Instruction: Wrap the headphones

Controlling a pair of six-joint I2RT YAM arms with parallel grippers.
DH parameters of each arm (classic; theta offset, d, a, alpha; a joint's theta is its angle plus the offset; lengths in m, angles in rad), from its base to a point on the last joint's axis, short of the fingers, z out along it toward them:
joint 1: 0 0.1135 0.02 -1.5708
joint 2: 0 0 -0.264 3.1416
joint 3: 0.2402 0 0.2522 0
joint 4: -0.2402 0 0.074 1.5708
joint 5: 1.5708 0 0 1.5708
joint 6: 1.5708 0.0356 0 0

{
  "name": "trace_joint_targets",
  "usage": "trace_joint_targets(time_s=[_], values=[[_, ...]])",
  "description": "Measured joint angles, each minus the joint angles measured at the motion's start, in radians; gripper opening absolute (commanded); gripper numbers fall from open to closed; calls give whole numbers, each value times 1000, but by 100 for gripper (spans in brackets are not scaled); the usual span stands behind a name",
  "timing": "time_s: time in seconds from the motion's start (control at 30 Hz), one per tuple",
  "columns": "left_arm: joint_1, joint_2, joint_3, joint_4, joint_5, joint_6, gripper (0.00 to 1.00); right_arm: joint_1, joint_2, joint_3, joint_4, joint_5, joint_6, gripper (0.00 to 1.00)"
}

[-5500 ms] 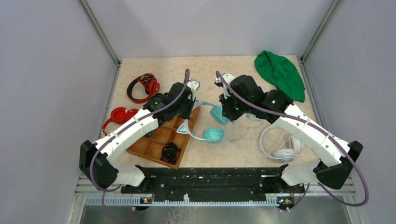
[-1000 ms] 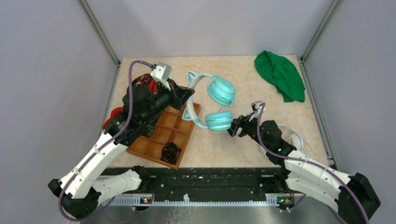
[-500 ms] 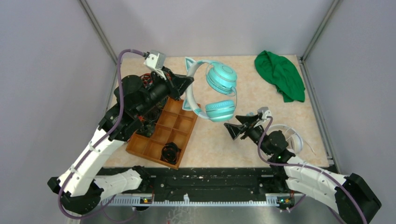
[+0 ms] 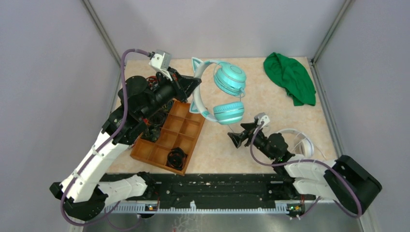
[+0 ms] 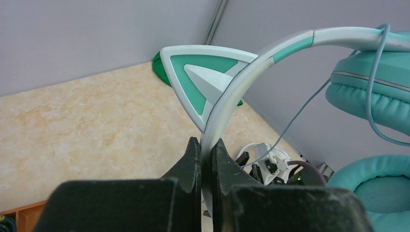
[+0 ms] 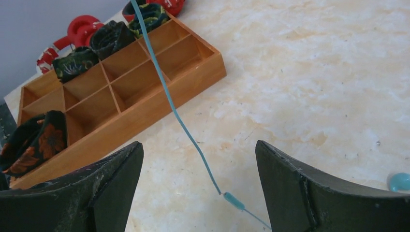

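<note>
Headphones (image 4: 220, 94) hang from left jaws, which clamp the pale headband (image 5: 227, 104) just under a cat ear (image 5: 203, 77), above the worktop (image 4: 270, 82). Right jaws gape; cable (image 6: 167, 92) runs between them, untouched. Best: centre cable, close gently, keep slack while winding.

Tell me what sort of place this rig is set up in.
Most likely a robot test cell: plain grey wall panels on metal corner rails box in a marble-pattern tabletop, with staged props: the teal cat-ear headphones, a wooden divided tray, a green cloth.
</note>
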Motion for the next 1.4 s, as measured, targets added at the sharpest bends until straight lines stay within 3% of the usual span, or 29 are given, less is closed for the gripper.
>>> trace_joint_targets(time_s=[0.13, 0.23, 0.3, 0.37, 0.43, 0.6, 0.7, 0.9, 1.13, 1.4], values=[[0, 0, 0, 0, 0, -9, 0, 2, 145, 3, 89, -3, -2, 85], [0, 0, 0, 0, 0, -13, 0, 2, 262, 11, 171, 21, -3, 78], [0, 0, 0, 0, 0, -16, 0, 2, 342, 23, 232, 36, -2, 64], [0, 0, 0, 0, 0, -19, 0, 3, 393, 34, 277, 37, 3, 40], [0, 0, 0, 0, 0, -27, 0, 5, 423, 39, 316, 31, 18, 2], [0, 2, 0, 1, -9, -61, 0, 96, 432, 43, 352, 51, 1, 0], [0, 11, 0, 2, -58, -84, 0, 248, 365, 85, 207, 148, -64, 0], [-2, 111, 62, -97, -316, -130, 0, 504, 211, 149, -50, 438, -174, 0], [-2, 224, 73, -221, -587, -131, 0, 808, 165, 349, -442, 748, -375, 0], [-2, 229, -64, -217, -732, -68, 0, 959, 146, 582, -753, 853, -578, 0]])
